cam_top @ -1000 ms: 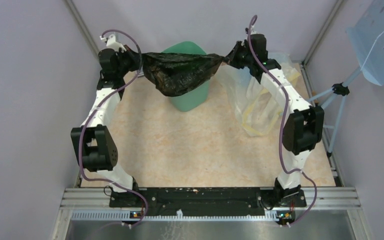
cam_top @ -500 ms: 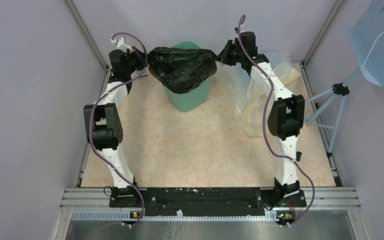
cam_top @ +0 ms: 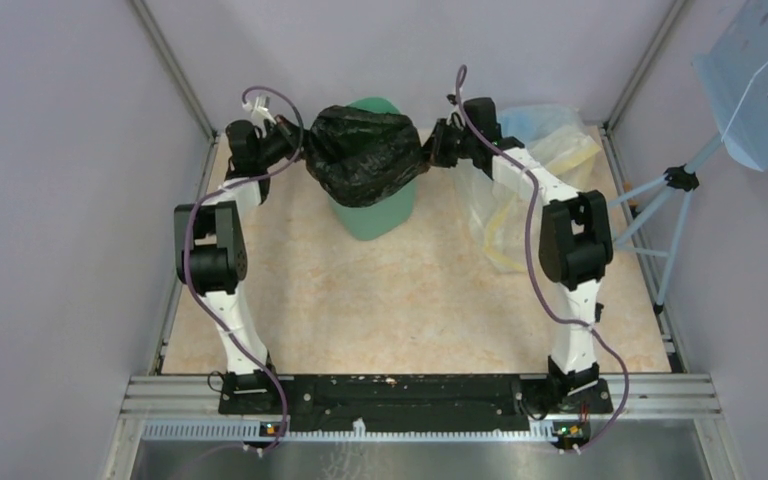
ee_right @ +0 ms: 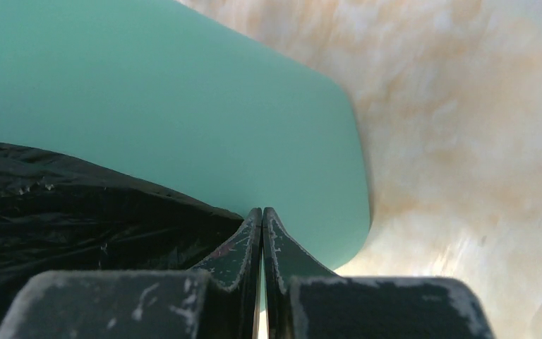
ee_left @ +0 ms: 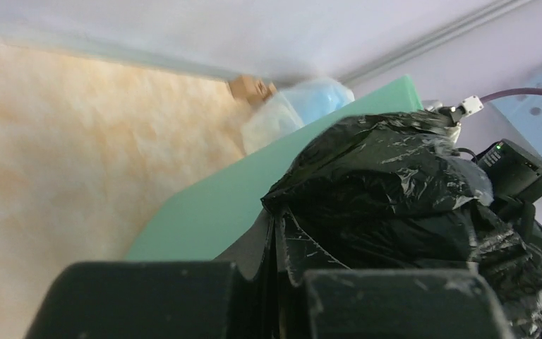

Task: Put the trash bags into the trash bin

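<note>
The black, crinkly trash bag [cam_top: 365, 155] hangs bunched up over the mouth of the mint-green trash bin [cam_top: 375, 215] at the far middle of the table. My left gripper [cam_top: 300, 150] is at the bag's left end, shut on a fold of it. In the left wrist view the film runs between the jaws [ee_left: 276, 215], with the bag [ee_left: 395, 191] and bin [ee_left: 212, 212] beyond. My right gripper [cam_top: 430, 150] is shut at the bag's right end. In the right wrist view its tips [ee_right: 262, 212] meet over the bin [ee_right: 183, 106], and the bag [ee_right: 56, 205] runs behind the left finger.
A pale translucent plastic heap [cam_top: 530, 190] lies right of the bin, under the right arm. A light-blue perforated panel [cam_top: 760, 80] on a stand [cam_top: 675, 180] is at the far right. Metal frame posts and walls close in the back corners.
Both grippers have moved inward toward each other and toward the bin. The bag, stretched wide between them before, now sags in a bunch over the bin's mouth.
</note>
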Motion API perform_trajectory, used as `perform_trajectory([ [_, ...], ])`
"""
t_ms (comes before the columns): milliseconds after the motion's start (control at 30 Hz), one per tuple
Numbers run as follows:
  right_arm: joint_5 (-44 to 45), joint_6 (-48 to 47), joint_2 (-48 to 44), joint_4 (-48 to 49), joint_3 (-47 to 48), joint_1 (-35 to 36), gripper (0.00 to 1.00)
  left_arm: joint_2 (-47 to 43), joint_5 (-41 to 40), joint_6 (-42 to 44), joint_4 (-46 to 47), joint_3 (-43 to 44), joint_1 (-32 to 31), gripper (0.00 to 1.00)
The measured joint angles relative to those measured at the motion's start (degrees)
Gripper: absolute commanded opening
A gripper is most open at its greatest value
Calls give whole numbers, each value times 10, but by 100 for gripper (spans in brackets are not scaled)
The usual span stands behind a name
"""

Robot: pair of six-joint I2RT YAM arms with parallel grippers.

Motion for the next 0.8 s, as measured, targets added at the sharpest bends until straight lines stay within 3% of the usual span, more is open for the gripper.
perform_trajectory([
  [267,7,10,-243,54,-287,30,0,-145,27,-44,16,-207,-20,3],
  [333,12,5,-303,52,-330,42,5,-193,27,-38,5,-238,-25,3],
  [533,73,-28,-404,5,-391,57,35,-290,25,21,-54,-254,-29,3],
  [667,112,-60,-448,-30,-397,47,42,-287,29,43,-93,-246,-29,3],
  [800,106,-104,-487,-41,-378,43,38,-276,30,59,-138,-227,-29,2],
])
